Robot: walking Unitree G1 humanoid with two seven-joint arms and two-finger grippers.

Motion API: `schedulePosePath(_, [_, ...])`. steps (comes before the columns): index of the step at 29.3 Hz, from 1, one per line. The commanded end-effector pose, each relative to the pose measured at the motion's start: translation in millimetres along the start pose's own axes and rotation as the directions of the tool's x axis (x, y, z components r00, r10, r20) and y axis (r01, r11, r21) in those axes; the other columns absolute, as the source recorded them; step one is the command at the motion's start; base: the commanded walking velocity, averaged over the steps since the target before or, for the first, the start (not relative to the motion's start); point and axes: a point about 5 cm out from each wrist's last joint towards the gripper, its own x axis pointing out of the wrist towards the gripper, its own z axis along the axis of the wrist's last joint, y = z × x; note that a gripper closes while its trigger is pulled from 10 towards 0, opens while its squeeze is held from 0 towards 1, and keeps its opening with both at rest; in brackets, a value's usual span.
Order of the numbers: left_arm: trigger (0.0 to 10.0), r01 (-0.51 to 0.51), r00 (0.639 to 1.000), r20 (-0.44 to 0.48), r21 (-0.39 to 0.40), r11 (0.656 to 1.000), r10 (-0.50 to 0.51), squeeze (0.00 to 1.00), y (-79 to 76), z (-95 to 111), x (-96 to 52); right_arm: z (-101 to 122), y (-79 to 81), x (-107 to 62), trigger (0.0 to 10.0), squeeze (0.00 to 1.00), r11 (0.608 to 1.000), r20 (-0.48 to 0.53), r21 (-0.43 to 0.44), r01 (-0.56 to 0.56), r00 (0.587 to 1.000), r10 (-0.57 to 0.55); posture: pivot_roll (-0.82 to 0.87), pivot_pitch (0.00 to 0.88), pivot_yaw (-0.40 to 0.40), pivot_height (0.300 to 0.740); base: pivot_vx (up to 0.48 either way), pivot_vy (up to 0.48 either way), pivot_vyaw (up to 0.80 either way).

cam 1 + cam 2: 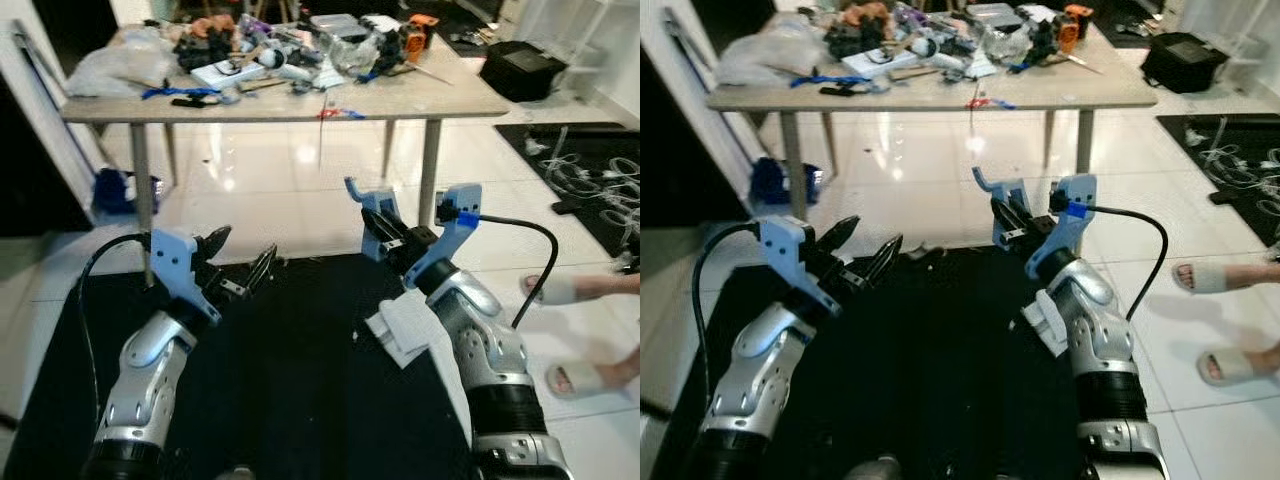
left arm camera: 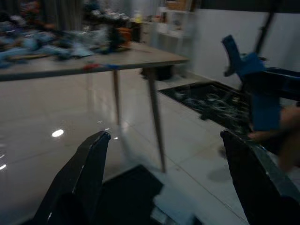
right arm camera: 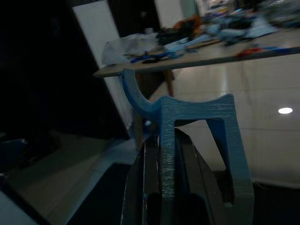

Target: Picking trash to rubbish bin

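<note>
A blue printed bracket (image 3: 187,140) stands close before the lens, held between the right tool's (image 3: 176,187) dark fingers. Beyond, a cluttered bench (image 3: 211,54) stands on glossy white floor (image 3: 262,140).

Head views bright with floor (image 1: 260,190) glare; wrist views dim, blurred.

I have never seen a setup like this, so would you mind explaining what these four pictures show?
It is a humanoid robot with two silver arms. Two pictures come from its head camera, looking down; two come from cameras on its wrists. The left gripper is open and holds nothing. The right gripper holds a blue part between its fingers. Both hover above a black mat, where a white piece of trash lies beside the right arm. Ahead stands a cluttered table. A person's sandalled feet are at the right.
</note>
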Motion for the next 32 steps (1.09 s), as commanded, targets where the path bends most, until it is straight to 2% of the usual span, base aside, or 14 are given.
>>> schedulePosePath(1, [10.0,0.007,1.000,-0.002,0.005,1.000,-0.007,0.00,-0.1,-0.4,0.7,-0.5,-0.3,-1.0,10.0,0.00,1.000,-0.003,-0.002,0.005,1.000,-0.005,0.01,0.000,-0.023,0.740,-0.379,0.000,0.00])
schedulePosePath(8, [10.0,0.015,1.000,0.005,0.001,1.000,-0.015,0.00,0.6,-0.7,0.9,-0.8,-0.4,-0.6,10.0,0.00,1.000,-0.006,0.007,0.009,1.000,-0.009,0.01,0.000,-0.022,0.740,-0.353,0.000,0.00])
schedulePosePath(11, [10.0,0.017,1.000,0.008,-0.001,1.000,-0.017,0.00,0.7,-0.7,0.8,-1.5,-0.6,-0.6,10.0,0.00,1.000,-0.014,0.006,0.011,1.000,-0.011,0.01,0.000,-0.022,0.740,0.000,0.000,-0.49])
schedulePosePath(32, [10.0,0.049,0.998,0.042,0.056,0.997,-0.052,0.00,-0.6,2.4,-2.7,-2.8,-1.3,0.7,10.0,0.00,1.000,-0.037,0.011,0.017,0.999,-0.017,0.01,0.000,-0.018,0.740,0.000,0.000,-0.80])
